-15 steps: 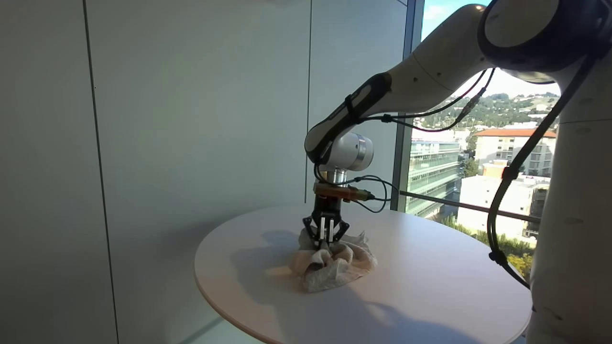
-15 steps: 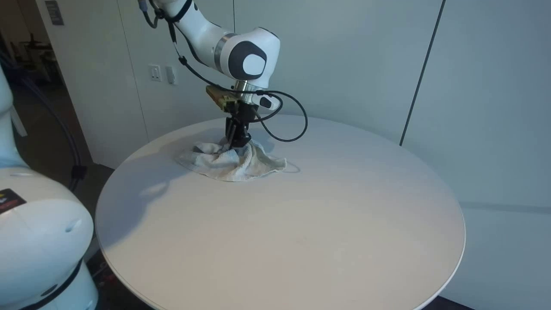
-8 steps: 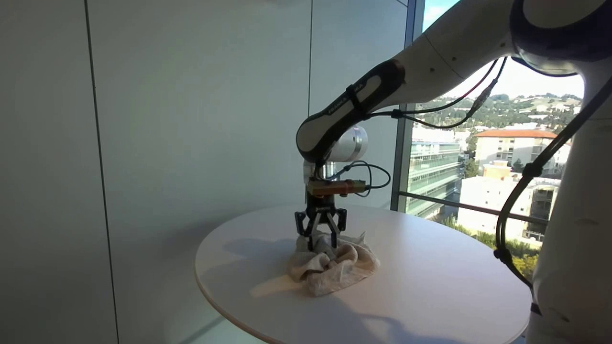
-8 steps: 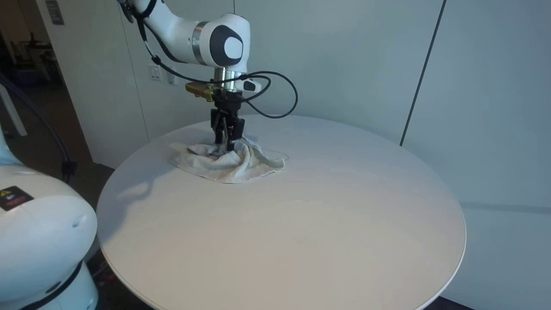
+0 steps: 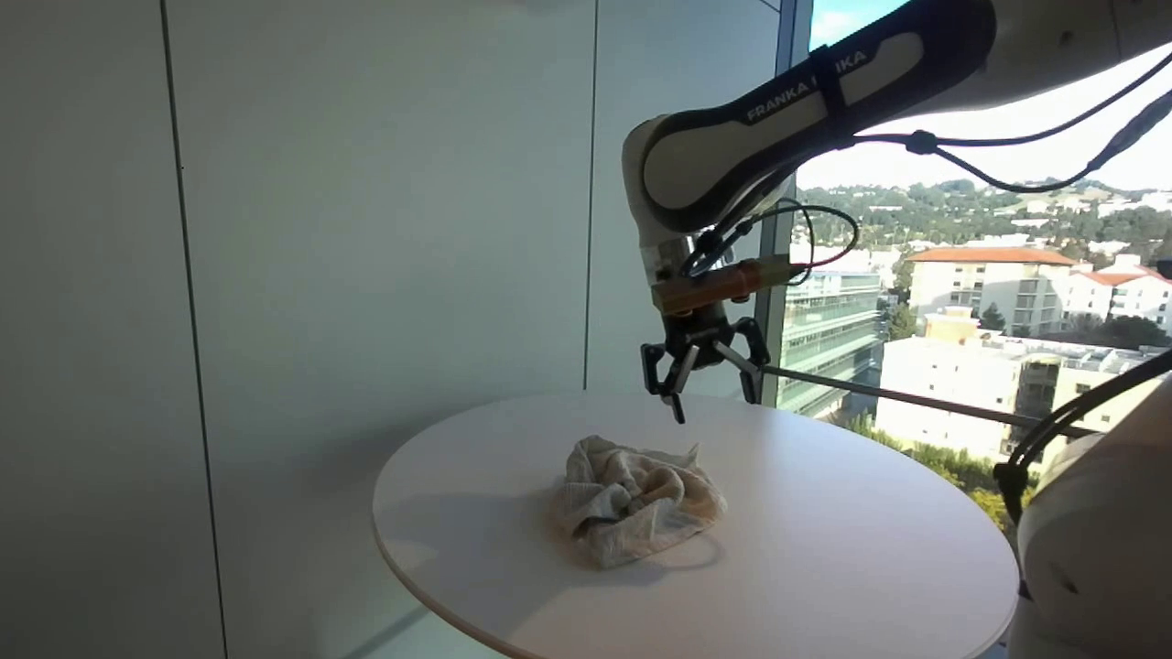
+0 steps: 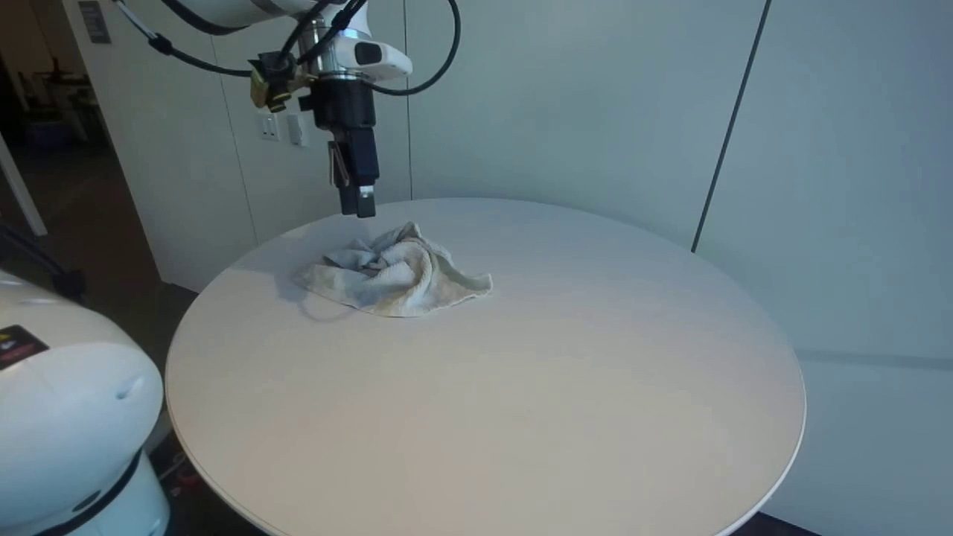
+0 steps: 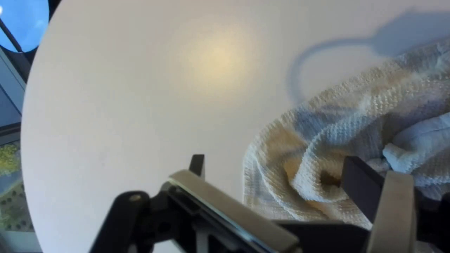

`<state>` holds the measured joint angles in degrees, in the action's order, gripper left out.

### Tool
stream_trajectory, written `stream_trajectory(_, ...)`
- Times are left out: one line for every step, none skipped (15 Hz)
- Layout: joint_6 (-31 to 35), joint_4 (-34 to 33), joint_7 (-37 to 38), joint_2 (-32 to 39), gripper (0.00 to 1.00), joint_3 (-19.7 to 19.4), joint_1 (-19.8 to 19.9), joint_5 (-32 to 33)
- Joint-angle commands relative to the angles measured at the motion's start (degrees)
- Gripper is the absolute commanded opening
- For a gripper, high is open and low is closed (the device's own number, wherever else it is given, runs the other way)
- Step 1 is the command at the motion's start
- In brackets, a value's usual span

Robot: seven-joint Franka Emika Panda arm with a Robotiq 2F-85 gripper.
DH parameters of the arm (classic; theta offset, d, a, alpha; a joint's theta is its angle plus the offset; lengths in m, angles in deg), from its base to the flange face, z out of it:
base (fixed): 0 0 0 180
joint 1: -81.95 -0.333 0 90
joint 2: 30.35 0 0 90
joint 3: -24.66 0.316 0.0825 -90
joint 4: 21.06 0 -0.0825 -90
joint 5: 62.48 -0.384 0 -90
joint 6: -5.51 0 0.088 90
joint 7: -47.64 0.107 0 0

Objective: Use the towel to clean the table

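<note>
The towel (image 5: 652, 513), whitish with tan patches, lies crumpled in a loose heap on the round white table (image 5: 824, 540). In an exterior view the towel (image 6: 409, 279) sits toward the far side of the table (image 6: 521, 417). My gripper (image 5: 716, 408) hangs above the tabletop, its fingers spread wide and nothing between them. From the wrist, the towel (image 7: 313, 179) shows below and behind the right finger, while the left finger stands over bare table (image 7: 123, 105). A visible gap separates the gripper (image 6: 358, 213) from the cloth.
A pale panel wall (image 6: 595, 112) rises behind the table, with a window (image 5: 916, 366) to one side in an exterior view. The arm's white base (image 6: 74, 417) stands close by the table's edge. Loose cables (image 5: 824, 215) loop out beside the wrist.
The gripper was shut on the towel, then opened and let go. It has since risen off the cloth and shifted toward the window side; the towel stays on the table.
</note>
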<state>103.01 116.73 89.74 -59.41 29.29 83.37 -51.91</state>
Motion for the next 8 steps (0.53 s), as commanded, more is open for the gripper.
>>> stream_trajectory(-0.5,1.6,0.2,-2.9,0.99,1.0,1.4,-0.4)
stream_trajectory(-0.5,3.0,0.5,-5.4,1.00,1.2,1.5,-0.5)
stream_trajectory(-0.5,4.0,0.6,-7.1,1.00,1.3,1.6,-0.6)
stream_trajectory(-0.5,4.7,0.8,-8.1,1.00,1.4,1.7,-0.6)
stream_trajectory(-0.5,5.1,0.9,-8.5,1.00,1.5,1.7,-0.6)
stream_trajectory(-0.5,5.2,1.0,-8.5,1.00,1.5,1.6,-0.6)
stream_trajectory(-0.5,5.3,1.0,-8.5,1.00,1.5,1.6,-0.6)
stream_trajectory(-0.5,5.3,1.1,-8.4,1.00,1.5,1.7,-0.6)
